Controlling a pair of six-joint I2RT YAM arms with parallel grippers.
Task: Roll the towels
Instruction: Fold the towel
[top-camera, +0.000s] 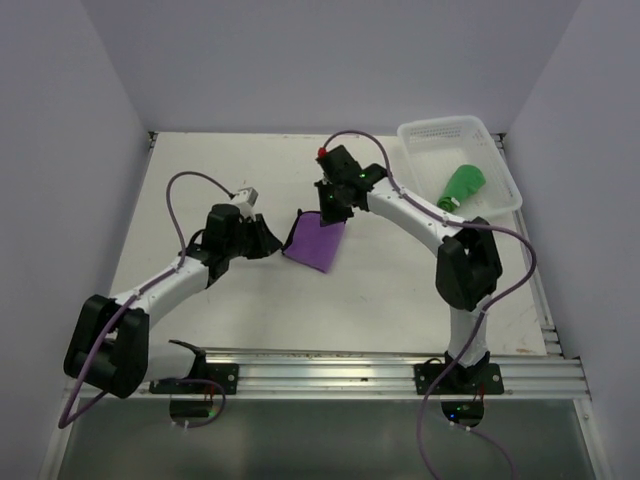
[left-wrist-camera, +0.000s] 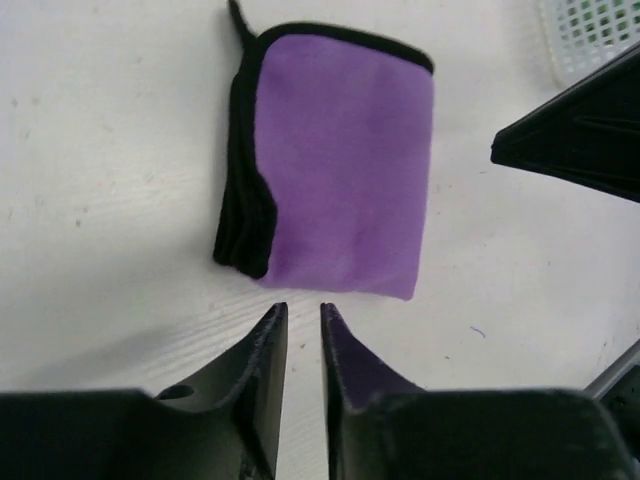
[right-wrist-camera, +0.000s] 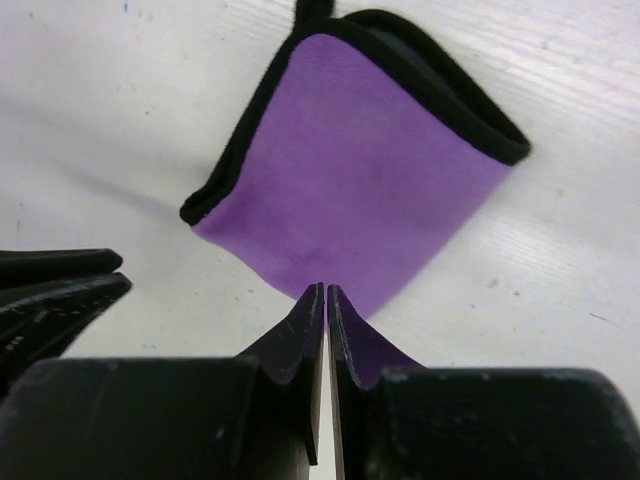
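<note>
The purple towel (top-camera: 316, 245) lies folded on the white table, its black back and edging showing along one side (left-wrist-camera: 345, 160) (right-wrist-camera: 365, 190). My left gripper (top-camera: 268, 240) (left-wrist-camera: 304, 308) sits just left of it, jaws a narrow gap apart with only bare table between them. My right gripper (top-camera: 333, 212) (right-wrist-camera: 326, 288) hovers at the towel's far edge, jaws pressed together and empty, tips over a towel corner. The green towel (top-camera: 464, 185) lies rolled up in the basket, away from both grippers.
The white lattice basket (top-camera: 440, 128) stands at the back right corner of the table (left-wrist-camera: 590, 30). Grey walls close in the table on three sides. An aluminium rail (top-camera: 330, 365) runs along the near edge.
</note>
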